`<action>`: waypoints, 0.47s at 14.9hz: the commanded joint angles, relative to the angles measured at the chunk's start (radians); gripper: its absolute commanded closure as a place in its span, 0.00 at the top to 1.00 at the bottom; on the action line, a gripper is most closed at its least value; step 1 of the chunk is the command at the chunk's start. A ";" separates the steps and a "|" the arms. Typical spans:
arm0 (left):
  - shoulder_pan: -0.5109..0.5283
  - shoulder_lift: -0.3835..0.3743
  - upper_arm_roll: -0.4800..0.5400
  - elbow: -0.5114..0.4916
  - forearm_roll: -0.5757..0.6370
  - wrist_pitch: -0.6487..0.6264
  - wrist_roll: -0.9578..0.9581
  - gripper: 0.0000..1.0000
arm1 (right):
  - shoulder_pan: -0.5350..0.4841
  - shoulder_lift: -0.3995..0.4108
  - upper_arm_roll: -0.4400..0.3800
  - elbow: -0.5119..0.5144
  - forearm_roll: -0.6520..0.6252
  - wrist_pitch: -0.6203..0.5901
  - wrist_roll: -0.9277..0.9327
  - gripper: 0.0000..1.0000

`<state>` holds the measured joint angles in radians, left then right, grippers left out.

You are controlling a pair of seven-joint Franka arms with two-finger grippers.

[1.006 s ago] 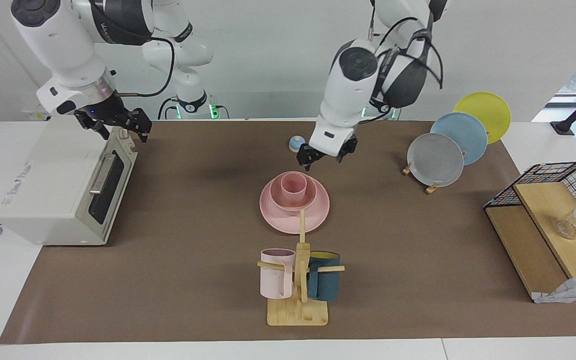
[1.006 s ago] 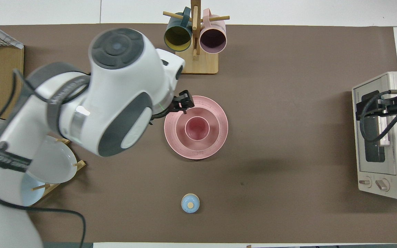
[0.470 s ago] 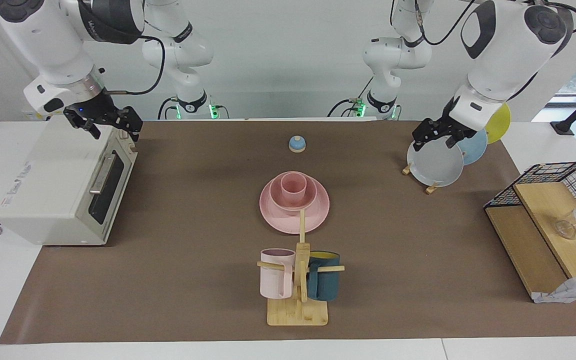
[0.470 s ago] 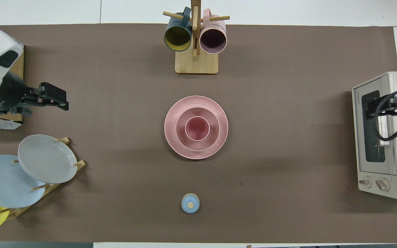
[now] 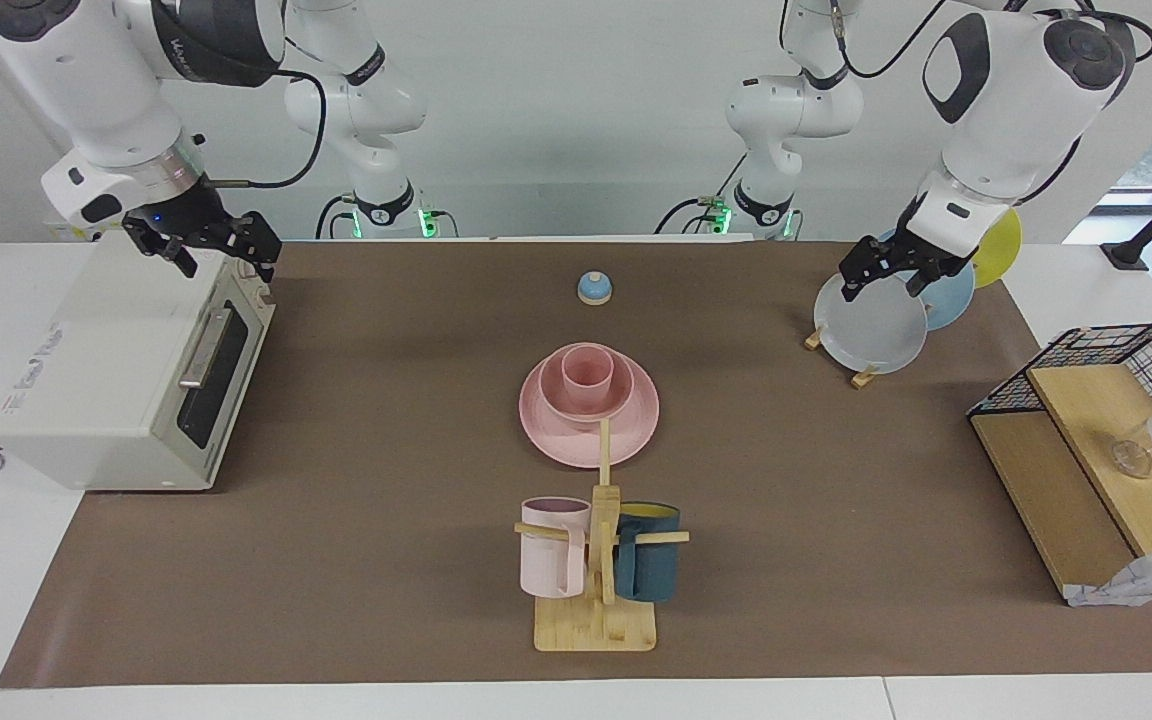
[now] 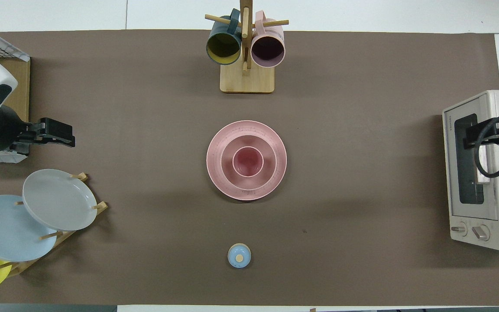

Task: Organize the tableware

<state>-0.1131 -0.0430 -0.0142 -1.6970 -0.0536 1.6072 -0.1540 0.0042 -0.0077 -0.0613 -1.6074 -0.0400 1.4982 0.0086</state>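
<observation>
The pink plate (image 5: pixel 548 432) lies at the middle of the table; it also shows in the overhead view (image 6: pixel 216 173). The pink bowl (image 5: pixel 551 399) (image 6: pixel 228 152) sits on it, and the pink cup (image 5: pixel 586 378) (image 6: pixel 247 161) stands upright in the bowl. My left gripper (image 5: pixel 881 288) (image 6: pixel 71 134) is open and empty, up in the air over the plate rack at the left arm's end. My right gripper (image 5: pixel 226 262) (image 6: pixel 466 138) is open and empty, over the toaster oven.
A toaster oven (image 5: pixel 126 370) stands at the right arm's end. A rack with grey (image 5: pixel 871 325), blue and yellow plates and a wire shelf (image 5: pixel 1096 440) stand at the left arm's end. A mug tree (image 5: pixel 598 560) stands farther out than the stack, a small blue knob (image 5: pixel 594 288) nearer.
My left arm has swung away from above the pink stack to over the plate rack. My right gripper has shifted slightly over the oven. The pink stack has not moved.
</observation>
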 commanded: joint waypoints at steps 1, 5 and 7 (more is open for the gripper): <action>-0.023 0.000 0.028 0.089 0.050 -0.134 0.011 1.00 | -0.024 0.002 0.009 0.012 0.017 -0.022 -0.036 1.00; -0.016 -0.046 0.023 0.058 0.072 -0.187 0.030 1.00 | -0.021 -0.009 0.011 0.004 0.017 -0.021 -0.027 1.00; 0.015 -0.067 0.016 0.002 0.063 -0.164 0.034 1.00 | -0.018 -0.009 0.014 0.004 0.017 -0.019 -0.027 1.00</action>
<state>-0.1123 -0.0715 -0.0025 -1.6251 -0.0039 1.4317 -0.1447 0.0009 -0.0077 -0.0604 -1.6048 -0.0400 1.4916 0.0075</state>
